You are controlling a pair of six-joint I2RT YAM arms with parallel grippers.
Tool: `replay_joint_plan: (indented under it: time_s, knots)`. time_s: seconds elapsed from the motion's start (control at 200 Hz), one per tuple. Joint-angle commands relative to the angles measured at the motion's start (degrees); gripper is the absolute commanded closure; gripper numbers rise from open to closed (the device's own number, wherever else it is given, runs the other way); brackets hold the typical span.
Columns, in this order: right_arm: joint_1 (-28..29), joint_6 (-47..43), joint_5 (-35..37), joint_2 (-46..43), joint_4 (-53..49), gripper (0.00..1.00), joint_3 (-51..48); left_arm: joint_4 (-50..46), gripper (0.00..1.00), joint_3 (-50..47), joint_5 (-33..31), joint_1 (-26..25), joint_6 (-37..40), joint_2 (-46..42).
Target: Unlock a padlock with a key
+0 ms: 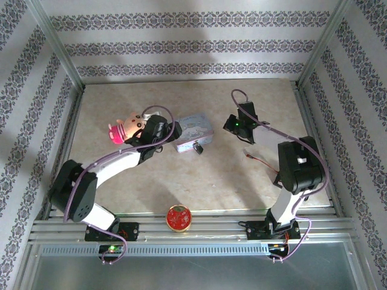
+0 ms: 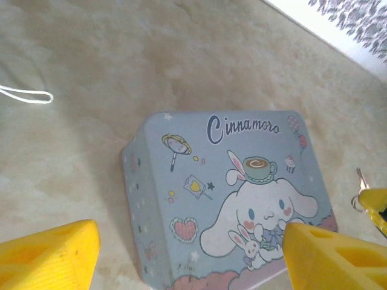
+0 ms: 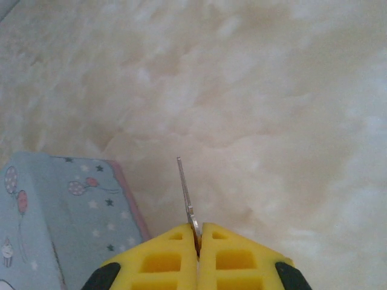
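Note:
The small dark padlock (image 1: pixel 197 147) hangs on the near side of a pale blue cartoon tin (image 1: pixel 195 132). At the right edge of the left wrist view a yellow-and-black piece with a metal ring (image 2: pixel 370 202) shows beside the tin (image 2: pixel 224 193); it is the tip of my right gripper. My left gripper (image 1: pixel 163 130) hovers at the tin's left end, its yellow fingers spread wide (image 2: pixel 190 241) and empty. Right of the tin, my right gripper (image 1: pixel 239 125) is shut (image 3: pixel 199 232) on a thin silver key (image 3: pixel 184 187), whose blade points forward over bare table past the tin's corner (image 3: pixel 54 217).
A pink pig toy (image 1: pixel 124 128) lies just left of my left gripper. A red round object (image 1: pixel 179 218) sits at the table's near edge between the arm bases. A loose wire (image 1: pixel 254 158) lies near the right arm. Patterned walls enclose the table.

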Motion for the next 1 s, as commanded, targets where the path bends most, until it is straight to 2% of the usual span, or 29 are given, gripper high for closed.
replay_joint_plan:
  time_s: [0.0,0.085,0.21,0.47,0.57,0.8,0.995]
  knots:
    - [0.2,-0.9,2.1,-4.8,-0.9,1.00,-3.8,-2.9,0.23,-3.3,-3.1,-2.4,-5.1,-1.8]
    - [0.2,-1.2,2.2,-8.5,-0.7,1.00,-8.0,-5.2,0.26,-3.2,-6.2,-6.8,-9.9,-0.8]
    - [0.5,-1.2,2.0,-13.8,-0.7,1.00,-14.0,1.5,0.29,-3.5,-8.0,-12.8,-11.3,3.9]
    - [0.6,-1.9,-0.5,-24.4,-2.6,1.00,-21.9,8.8,0.36,1.6,-4.6,-16.7,-10.7,15.9]
    - [0.6,-1.7,-0.9,-27.2,-2.7,1.00,-23.3,10.0,0.42,3.6,-4.3,-16.8,-10.3,19.8]
    - [0.6,-1.4,-0.7,-29.2,-2.6,1.00,-24.5,1.1,0.43,11.1,-6.0,-16.8,-9.2,25.9]
    - [0.6,-1.3,-1.6,-28.9,-2.0,1.00,-24.6,-10.0,0.40,16.0,-14.4,-16.7,-9.4,26.6]
